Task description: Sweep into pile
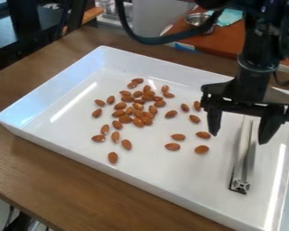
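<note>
Black fingers (268, 127) are hanging spread; sweeping brown almonds (137, 106) is likely requiring centred grip on slim silver metal tool (244, 162).

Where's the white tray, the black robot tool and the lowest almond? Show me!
White tray (159, 169): camera view, on its bare floor.
Black tool (239, 138): camera view, midway between its fingertips.
Lowest almond (113, 157): camera view, on its middle.

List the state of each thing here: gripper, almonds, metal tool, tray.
Gripper: open, holding nothing
Almonds: loosely clustered, with others scattered around
Metal tool: lying in the tray, ungripped
Tray: upright on the table, almonds and tool inside
</note>
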